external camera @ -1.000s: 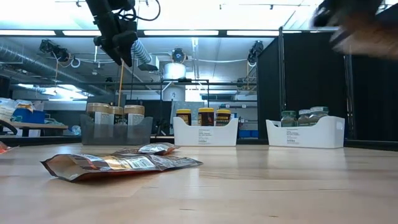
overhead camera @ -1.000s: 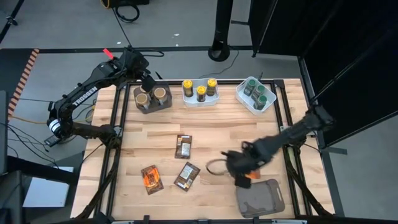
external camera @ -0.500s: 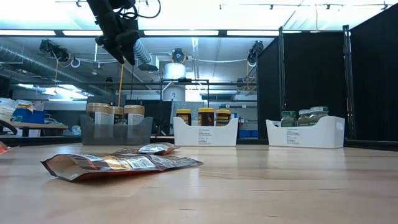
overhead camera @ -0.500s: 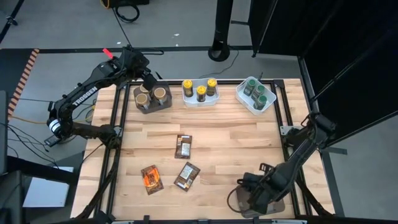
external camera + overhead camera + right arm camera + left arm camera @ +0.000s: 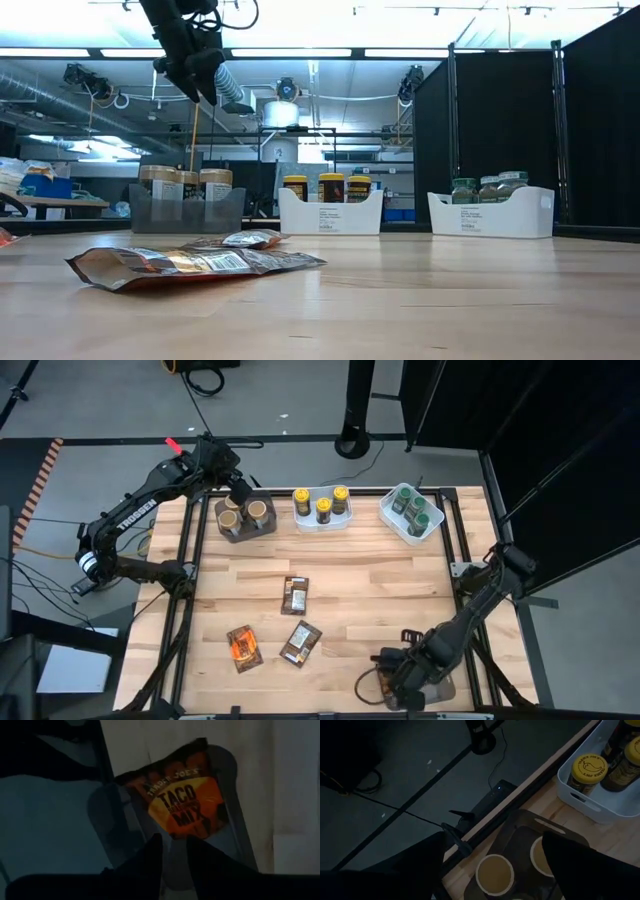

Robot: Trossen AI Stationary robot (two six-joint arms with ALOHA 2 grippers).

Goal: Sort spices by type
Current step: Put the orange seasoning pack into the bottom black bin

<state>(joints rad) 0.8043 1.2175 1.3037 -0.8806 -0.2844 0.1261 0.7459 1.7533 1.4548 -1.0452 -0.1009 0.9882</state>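
Desk [image 5: 370, 560] first: the big change on it is the right arm, which a second ago was stretched over the middle at about 4 o'clock with something orange at its tip and has since swung down to the 5 o'clock corner. The right hand [image 5: 397, 682] now hangs over the brown-grey bin [image 5: 235, 805] there. The left arm has not moved at all; the left hand [image 5: 238, 490] waits spread wide above the dark bin of tan-lidded jars [image 5: 245, 515] at 11 o'clock. At 12 o'clock the yellow-lidded jars [image 5: 322, 505] stand in their white tray, and at 1 o'clock the green-lidded jars [image 5: 412, 510] stand in theirs, so the jars look sorted already. What the swing brought over is the taco mix packet [image 5: 187, 802], which the right wrist view shows face up inside the bin, its near edge right at the tips of the hand. I cannot tell whether the hand is gripping it or has let go. Either way, one packet has reached its container, and I judge the packet sorting only just begun. Three remain loose on the desk: a brown packet [image 5: 294, 595] near the centre, a second brown packet [image 5: 299, 642] at 6 o'clock, and an orange packet [image 5: 243, 647] at 7 o'clock, the likely next match.
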